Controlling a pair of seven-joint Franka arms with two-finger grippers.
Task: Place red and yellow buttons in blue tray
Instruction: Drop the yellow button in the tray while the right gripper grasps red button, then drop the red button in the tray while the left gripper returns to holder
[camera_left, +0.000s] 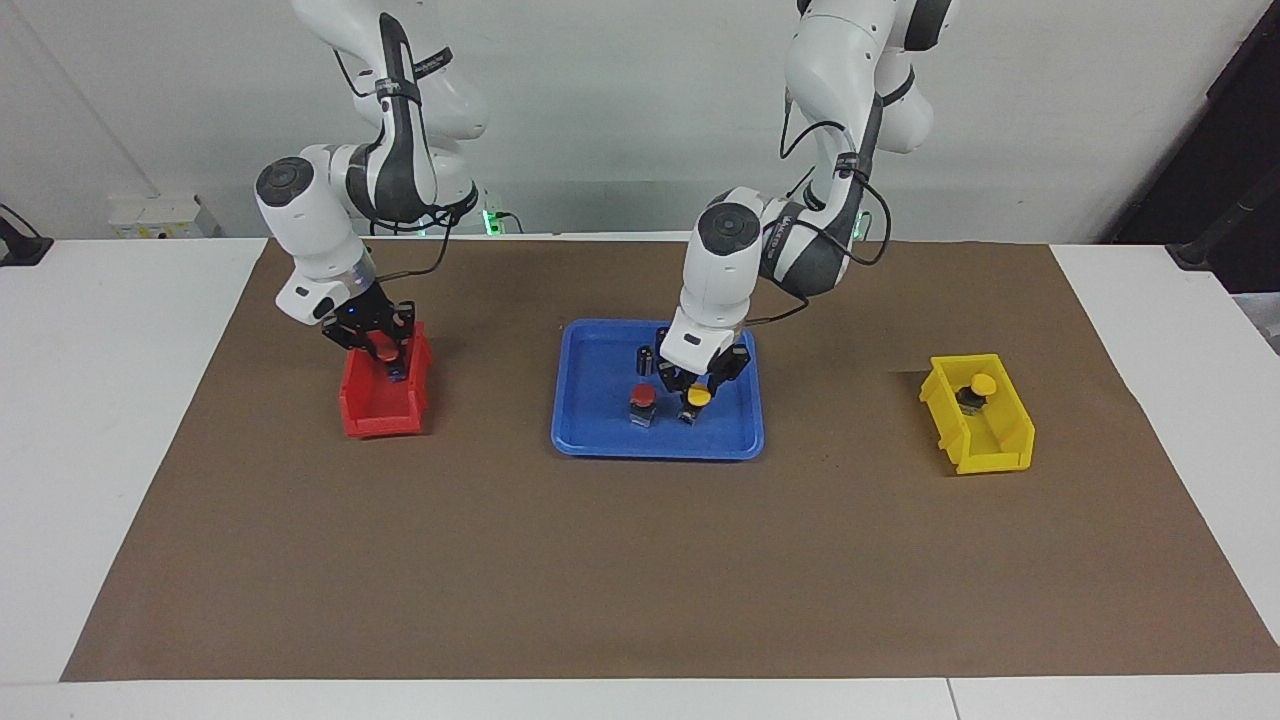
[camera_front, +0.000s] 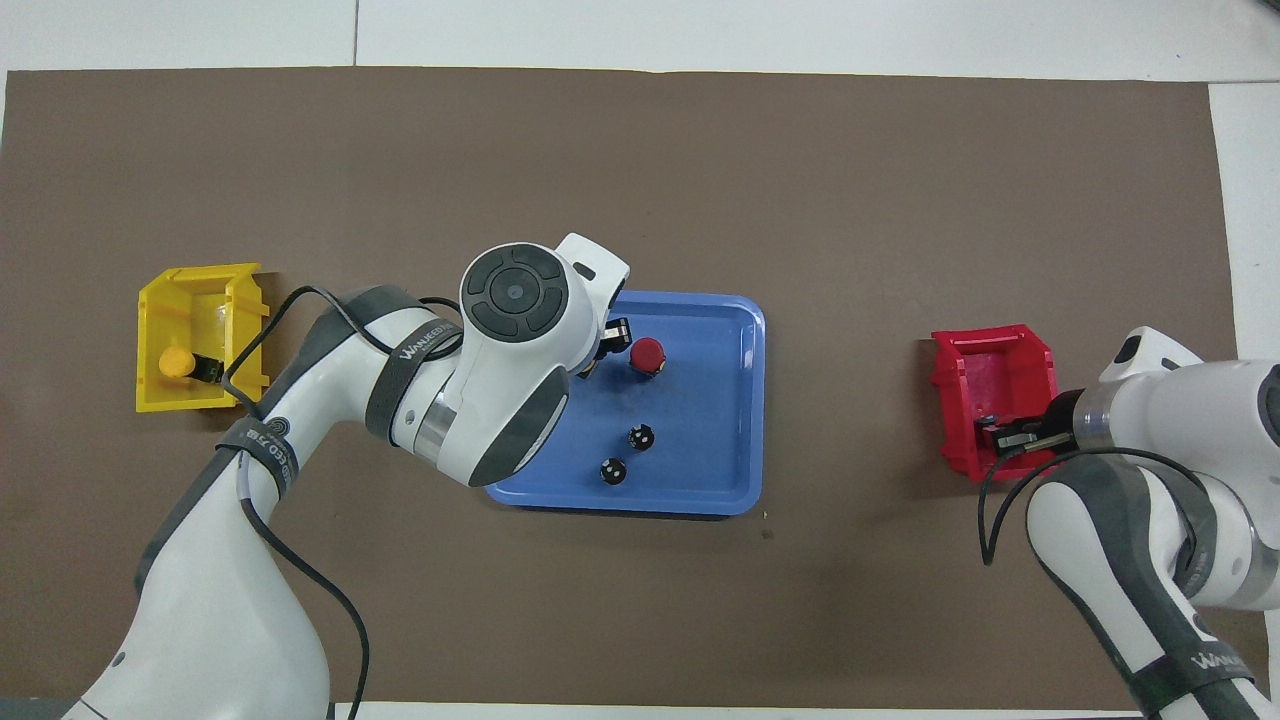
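Facing view shows what the overhead hides: left gripper (camera_left: 699, 384) is low in the blue tray (camera_left: 590, 435), right at the tray yellow button (camera_left: 699, 397), which stands on the tray floor just beside the tray red button (camera_left: 642, 399); whether the jaws grip it or stand clear I cannot tell; from overhead the left arm's wrist covers that yellow cap, and only a black bit of the gripper shows; right gripper (camera_left: 381, 347) is down in the red bin (camera_left: 375, 415) at the right arm's end, jaws pinched on the bin red button (camera_left: 381, 346); overhead the red cap there can't be made out; overhead alone shows white dots on top of the two dark cylinders (camera_front: 627, 453), which stand in the tray nearer the robots than both buttons; bin yellow button (camera_left: 983, 385) sits in the yellow bin (camera_left: 990, 450) at the left arm's end, untouched; writing: straps on both arms carry white letters starting "WAN", rest unsure; buttons: round glossy caps, red or yellow, on short black bodies; tray: flat, blue, rounded corners, low rim, mid-mat on the brown mat (camera_left: 640, 570).
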